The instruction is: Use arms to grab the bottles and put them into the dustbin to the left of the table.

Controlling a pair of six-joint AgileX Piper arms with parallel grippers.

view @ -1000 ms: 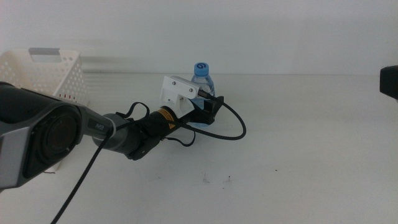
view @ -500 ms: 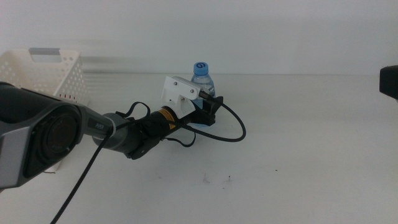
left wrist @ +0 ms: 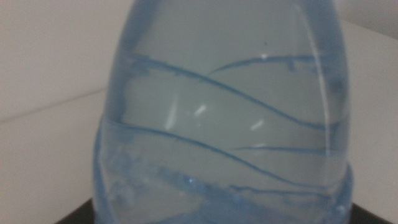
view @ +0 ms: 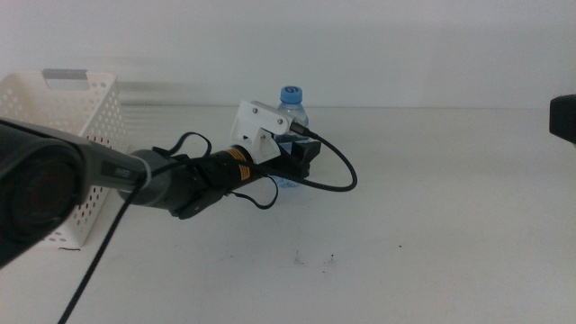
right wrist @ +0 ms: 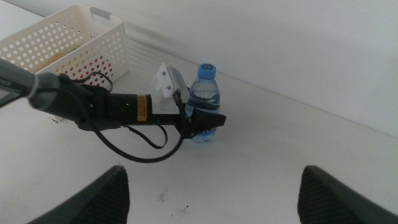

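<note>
Water bottle (view: pixel 291 117), small, clear, blue cap, stands upright on the white tabletop (view: pixel 432 225) toward the far middle, well right of the dustbin (view: pixel 67 135). Left gripper (view: pixel 301 160) reaches in from the left side and sits at the bottle's lower body; its black jaws are clamped on the bottle, one dark tip showing on the near right of the bottle in the middle view. White wrist housing rides just left of the bottle's neck, thick black cable (view: pixel 337 175) looping out to the right and back.

Left wrist view: bottle (left wrist: pixel 224 112) fills almost the whole picture, wavy blue ribs on clear plastic, dark edge of the jaws only as a sliver at the base. Bottle is right between the jaws, pressed close to the camera.

Right wrist view: same bottle (right wrist: pixel 204 99) upright, left gripper (right wrist: pixel 208 122) closed around its lower half, black fingers (right wrist: pixel 211 119) wrapping the near side. Dustbin (right wrist: pixel 68 43), white and perforated, stands beyond the left arm at the tabletop's edge; something red and something yellowish show through its wall, too small to name.

Right gripper (right wrist: pixel 214 193) hangs well short of the bottle, its two dark jaws spread wide apart, nothing between them. In the middle view only a dark corner shows at the right edge.
</note>
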